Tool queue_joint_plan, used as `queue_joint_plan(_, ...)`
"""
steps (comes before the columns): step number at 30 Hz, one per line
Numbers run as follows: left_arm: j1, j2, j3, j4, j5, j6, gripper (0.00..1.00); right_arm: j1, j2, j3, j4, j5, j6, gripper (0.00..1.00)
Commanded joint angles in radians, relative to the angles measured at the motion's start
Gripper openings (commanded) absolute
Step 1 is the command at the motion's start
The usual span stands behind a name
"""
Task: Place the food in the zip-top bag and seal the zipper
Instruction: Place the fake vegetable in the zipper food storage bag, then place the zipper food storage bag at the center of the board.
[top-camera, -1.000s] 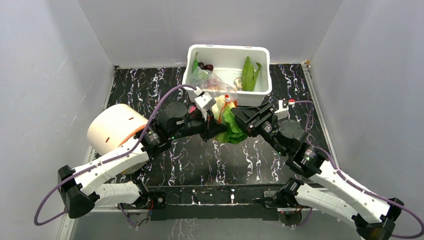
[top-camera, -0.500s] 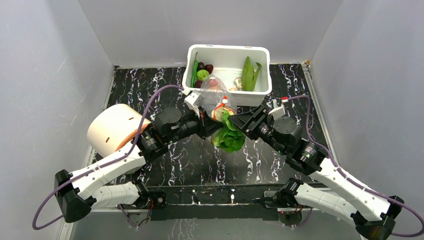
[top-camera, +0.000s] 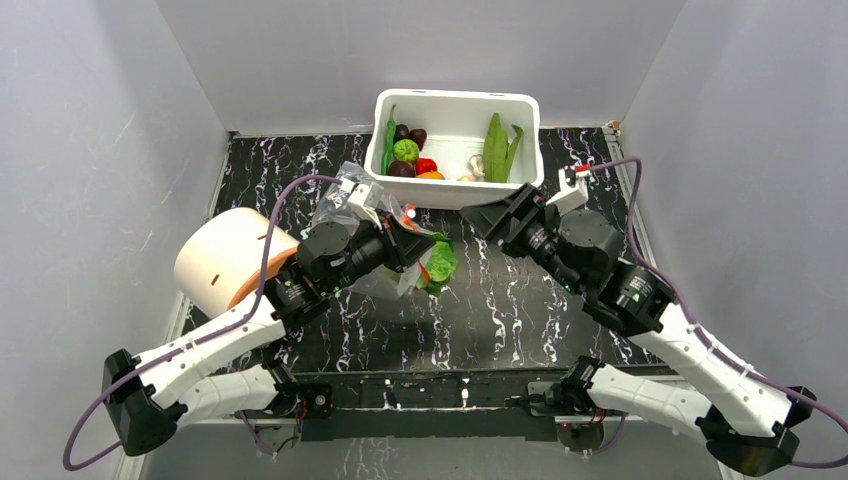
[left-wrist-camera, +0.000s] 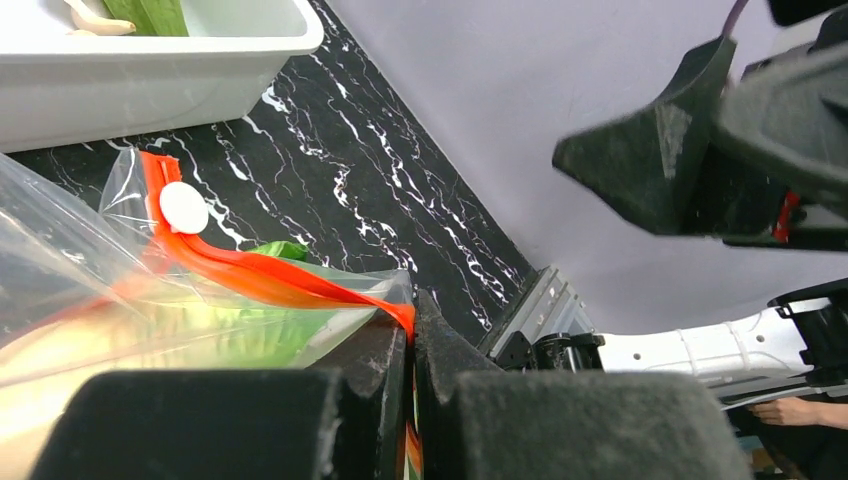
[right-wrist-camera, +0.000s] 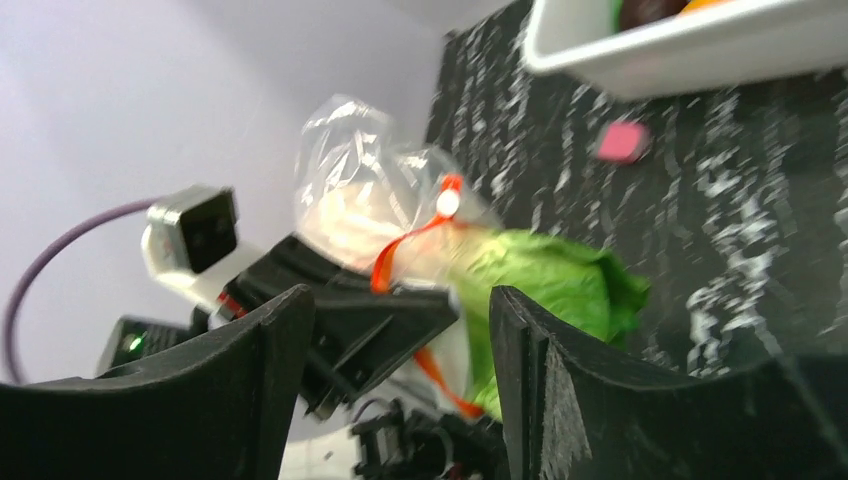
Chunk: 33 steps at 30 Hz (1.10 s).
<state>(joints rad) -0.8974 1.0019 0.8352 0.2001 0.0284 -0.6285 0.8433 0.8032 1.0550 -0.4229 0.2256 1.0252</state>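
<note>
My left gripper (top-camera: 424, 244) is shut on the orange-red zipper (left-wrist-camera: 262, 277) at the corner of the clear zip-top bag (top-camera: 343, 196) and holds it above the table, in front of the tub. The pale-green cabbage (top-camera: 438, 262) hangs at the bag's mouth, and part of it shows through the plastic (left-wrist-camera: 190, 335). My right gripper (top-camera: 478, 216) is open and empty, just in front of the white tub (top-camera: 455, 190). In the right wrist view it (right-wrist-camera: 398, 300) faces the bag (right-wrist-camera: 350, 190) and cabbage (right-wrist-camera: 555, 280). The tub holds the green ball (top-camera: 405, 150), tomato (top-camera: 426, 165), purple rounds (top-camera: 402, 132), orange piece (top-camera: 433, 175), pods (top-camera: 497, 145) and mushrooms (top-camera: 474, 166).
A white cylinder (top-camera: 222, 255) with an orange band stands at the left beside my left arm. A white slider (left-wrist-camera: 184, 207) sits on the zipper. A small pink thing (right-wrist-camera: 622, 142) lies on the table in front of the tub. Grey walls close in on three sides.
My left gripper has carried the bag and cabbage a little to the left. My right gripper has let go of the cabbage and risen a little, open.
</note>
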Motion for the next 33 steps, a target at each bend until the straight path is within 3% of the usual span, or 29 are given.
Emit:
queue_joint_plan(1,0.01,-0.041,-0.001,0.075,-0.012,-0.02,0.0,0.001,0.079,0.145,-0.077,0.247,-0.218,0.63)
queue_joint_plan(4,0.014,-0.046,-0.004,0.082,-0.011,-0.023,0.0,-0.012,0.139,0.17,-0.128,0.312,-0.277,0.64)
queue_joint_plan(7,0.02,-0.049,-0.004,0.081,-0.01,-0.023,0.0,-0.078,0.164,0.138,-0.124,0.248,-0.278,0.64)
queue_joint_plan(9,0.023,-0.052,-0.006,0.085,-0.008,-0.023,0.0,-0.21,0.164,0.085,-0.089,0.083,-0.267,0.64)
queue_joint_plan(13,0.029,-0.058,-0.018,0.116,0.005,-0.037,0.0,-0.588,0.184,-0.04,0.01,-0.366,-0.264,0.62)
queue_joint_plan(16,0.033,-0.056,-0.014,0.139,0.02,-0.049,0.0,-0.719,0.224,-0.16,0.115,-0.64,-0.233,0.56)
queue_joint_plan(21,0.035,-0.053,0.013,0.154,0.033,-0.049,0.0,-0.728,0.195,-0.399,0.297,-0.76,-0.098,0.48)
queue_joint_plan(27,0.036,-0.043,0.047,0.189,0.046,-0.068,0.0,-0.714,0.098,-0.641,0.438,-0.752,0.09,0.41)
queue_joint_plan(33,0.037,-0.017,0.065,0.269,0.078,-0.109,0.0,-0.479,0.081,-0.728,0.546,-0.596,0.242,0.4)
